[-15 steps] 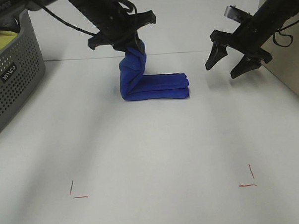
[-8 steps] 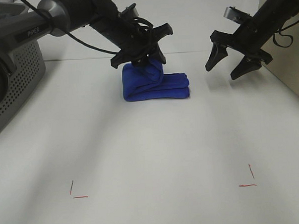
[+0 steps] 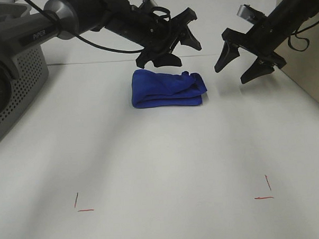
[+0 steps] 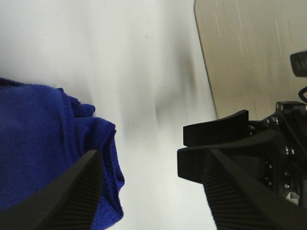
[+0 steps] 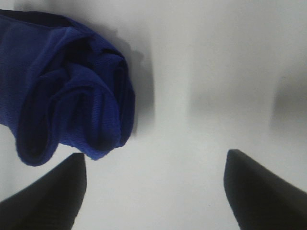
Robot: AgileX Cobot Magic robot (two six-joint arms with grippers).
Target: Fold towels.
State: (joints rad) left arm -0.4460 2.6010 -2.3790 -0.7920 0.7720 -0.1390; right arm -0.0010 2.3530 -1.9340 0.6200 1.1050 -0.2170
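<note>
Blue towel (image 3: 167, 88), folded flat on the white table (image 3: 161, 162) with its long axis crosswise, lies just below the nearer left gripper (image 3: 180, 51), jaws spread and empty, while the right gripper (image 3: 231, 74), likewise spread and empty, hangs farther off beyond the towel's rumpled end.

The deep royal-blue rectangular terry towel (image 3: 167, 88) lies folded into a thick, compact bundle on the white worktop (image 3: 161, 151), toward the far side and roughly midway across in the high view. Its long side runs left to right. The left end is a smooth, rounded fold. The right end is lumpier, with loose layers bunched on top, their curled edges stacked unevenly and casting a shadow.
</note>
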